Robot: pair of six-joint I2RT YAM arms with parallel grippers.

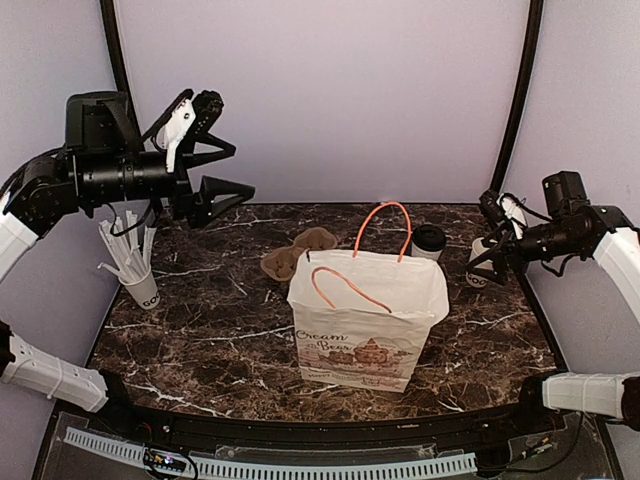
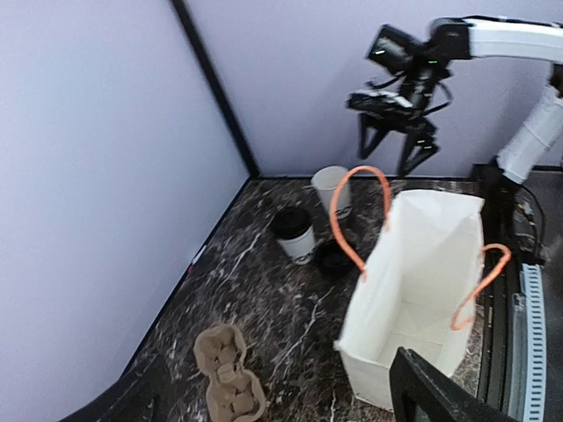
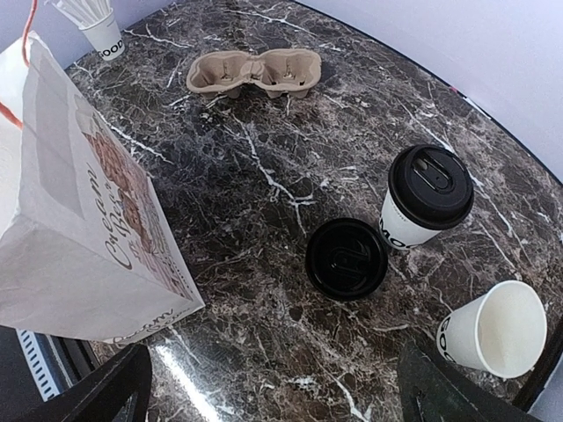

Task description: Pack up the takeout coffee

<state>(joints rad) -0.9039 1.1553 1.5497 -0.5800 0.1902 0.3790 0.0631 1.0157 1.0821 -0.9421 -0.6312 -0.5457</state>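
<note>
The right gripper (image 2: 387,163) hangs wide open and empty near the coffee cup (image 3: 427,198), which stands upright behind the bag (image 1: 370,320). The left gripper (image 1: 225,170) is also open and empty. The cup is probably thin paper and crushable, so grip its wall gently, below the lid.

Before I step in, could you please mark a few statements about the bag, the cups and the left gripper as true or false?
1. The paper bag stands upright with its mouth open. True.
2. The takeout coffee is already inside the bag. False: it stands on the table, beside a loose black lid.
3. The cup carrier holds no cups. True.
4. The left gripper grips the straw cup. False: it is open and raised above the table, holding nothing, and the straw cup stands apart from it.
</note>
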